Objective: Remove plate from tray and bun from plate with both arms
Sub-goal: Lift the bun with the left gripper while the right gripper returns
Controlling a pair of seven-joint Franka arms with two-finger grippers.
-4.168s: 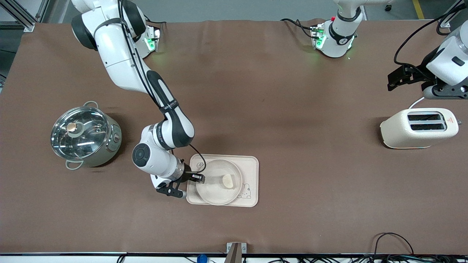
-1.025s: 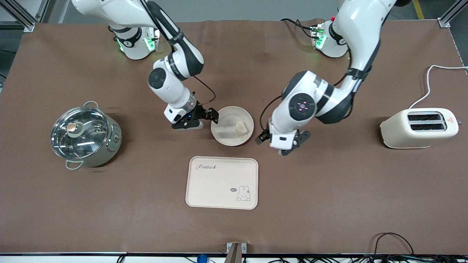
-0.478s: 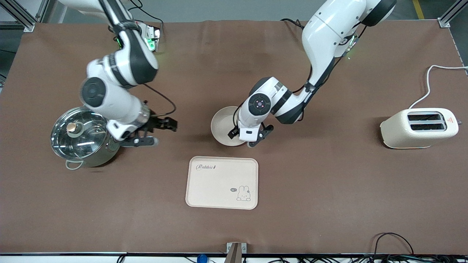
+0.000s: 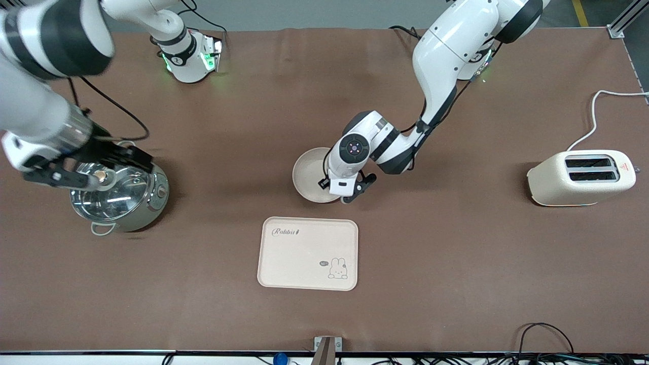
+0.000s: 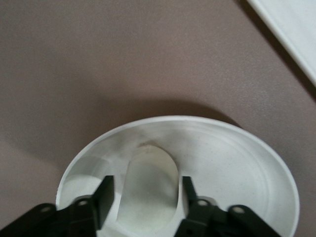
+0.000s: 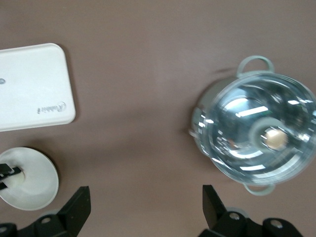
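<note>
The round cream plate [image 4: 308, 175] lies on the table, farther from the front camera than the tray. My left gripper [image 4: 346, 191] is low over the plate's edge and hides the bun in the front view. In the left wrist view the pale bun [image 5: 148, 190] lies in the plate [image 5: 237, 163] between my open fingers [image 5: 104, 196], with a thin gap on each side. My right gripper [image 4: 86, 170] is raised above the pot, wide open and empty; it shows as such in the right wrist view [image 6: 145, 207].
A steel pot with a glass lid [image 4: 119, 190] stands at the right arm's end. The rectangular rabbit tray [image 4: 308, 253] lies nearer the front camera than the plate. A cream toaster [image 4: 580, 177] with a white cord stands at the left arm's end.
The right arm set the plate with the bun on the table, let go, then rose and swung over the pot. The left gripper came over the plate and settled around the bun.
</note>
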